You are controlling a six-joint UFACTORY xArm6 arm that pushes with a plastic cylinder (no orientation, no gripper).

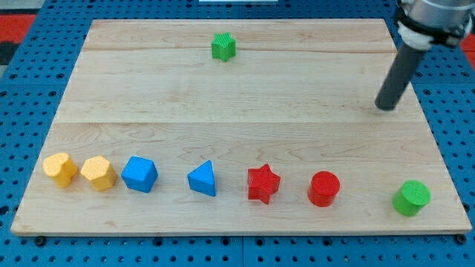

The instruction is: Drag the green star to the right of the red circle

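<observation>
One plain rod for a tool, my tip (385,108) touching nothing, near the surface (245,133)'s right edge, far from the green star (223,47) and red circle (323,188).

My tip (385,108) rests on the board, rod leaning toward the view's upper right.

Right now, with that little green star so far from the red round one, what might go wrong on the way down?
My tip stands far to the view's right of the green star, so I must circle behind it first. Pushed down the board, the star could slip off my tip sideways. The spot beside the red circle has room, but the green cylinder sits farther right and could get knocked.
</observation>
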